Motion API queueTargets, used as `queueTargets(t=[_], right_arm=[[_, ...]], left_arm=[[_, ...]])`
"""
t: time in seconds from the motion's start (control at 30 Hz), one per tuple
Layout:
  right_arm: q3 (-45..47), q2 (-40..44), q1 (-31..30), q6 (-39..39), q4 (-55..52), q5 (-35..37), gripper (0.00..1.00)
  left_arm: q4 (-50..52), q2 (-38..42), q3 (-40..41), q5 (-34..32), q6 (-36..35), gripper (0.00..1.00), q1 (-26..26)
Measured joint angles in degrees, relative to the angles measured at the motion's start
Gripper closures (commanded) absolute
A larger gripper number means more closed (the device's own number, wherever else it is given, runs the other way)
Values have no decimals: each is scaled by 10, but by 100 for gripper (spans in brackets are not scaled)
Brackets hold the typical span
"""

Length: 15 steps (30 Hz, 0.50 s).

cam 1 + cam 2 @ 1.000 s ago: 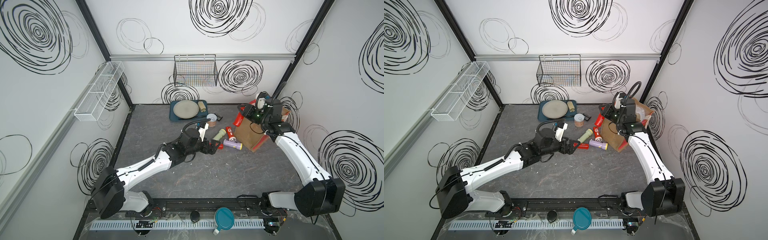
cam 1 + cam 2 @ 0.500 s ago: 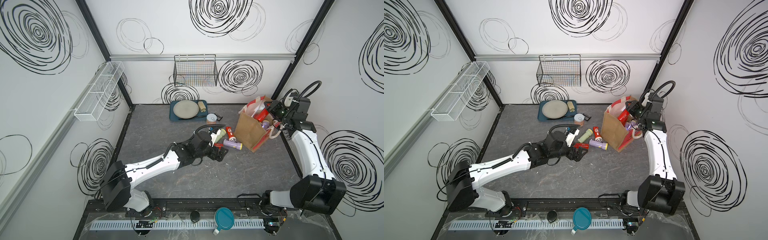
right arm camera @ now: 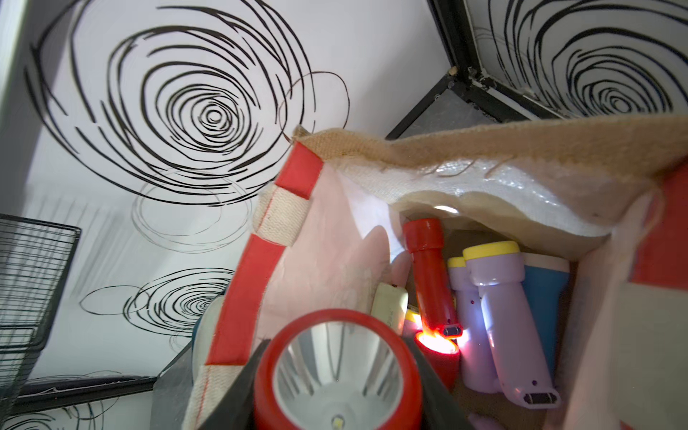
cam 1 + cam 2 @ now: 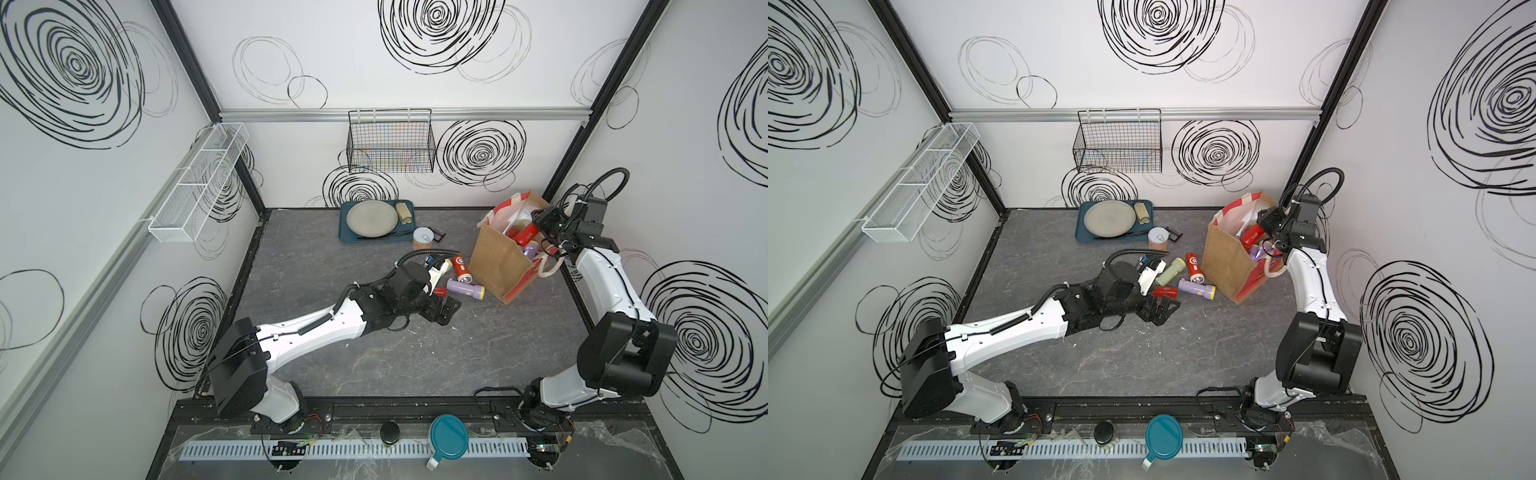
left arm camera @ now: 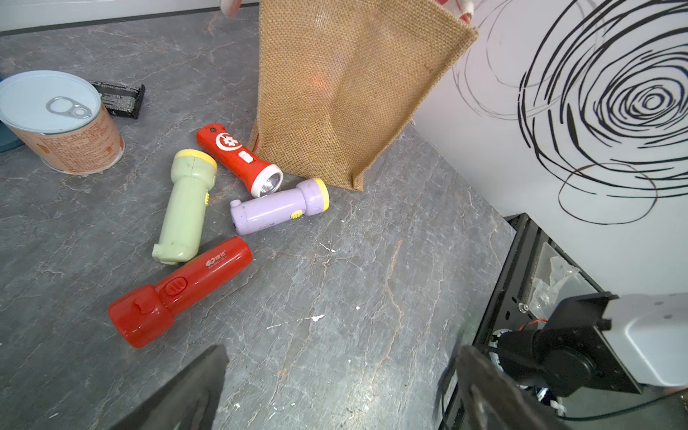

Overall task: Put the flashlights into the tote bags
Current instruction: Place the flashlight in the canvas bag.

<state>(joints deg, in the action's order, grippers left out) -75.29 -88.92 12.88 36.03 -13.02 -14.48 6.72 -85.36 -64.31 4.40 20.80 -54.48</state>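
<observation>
The brown jute tote bag [image 4: 503, 257] [image 4: 1225, 257] stands at the right, mouth open. My right gripper [image 3: 337, 372] [image 4: 540, 226] hangs over that mouth, shut on a red flashlight [image 3: 337, 357] [image 4: 525, 235]. Inside the bag lie a red flashlight [image 3: 428, 268], lilac ones [image 3: 499, 316] and a blue one [image 3: 543, 298]. On the table beside the bag [image 5: 346, 93] lie a red flashlight with a white logo [image 5: 238, 158], a pale green one [image 5: 186, 208], a lilac one [image 5: 275, 210] and a plain red one [image 5: 178, 294]. My left gripper [image 5: 338, 383] [image 4: 446, 309] is open and empty just in front of them.
A tin with a white lid [image 5: 56, 123] and a small black part [image 5: 119, 98] sit behind the flashlights. A teal tray [image 4: 345, 232] holds a grey plate and a beige cylinder [image 4: 403, 212]. A black wire basket [image 4: 390, 141] hangs on the back wall.
My right arm has swung from the bag's left side round to its far right, and the bag now stands taller. My left gripper has moved nearer and rightward past the plain red flashlight.
</observation>
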Motion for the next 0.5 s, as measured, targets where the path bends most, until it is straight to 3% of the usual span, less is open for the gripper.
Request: queueTargets(t=[0.27,0.5], right_arm=[[3,-41,-4,-31,0,29,100],[-2,-66,-9,-64,-7,41,82]], left_arm=[[5,-9,-1,0,-16,1,9],[5,-21,-1,5,-30,1,46]])
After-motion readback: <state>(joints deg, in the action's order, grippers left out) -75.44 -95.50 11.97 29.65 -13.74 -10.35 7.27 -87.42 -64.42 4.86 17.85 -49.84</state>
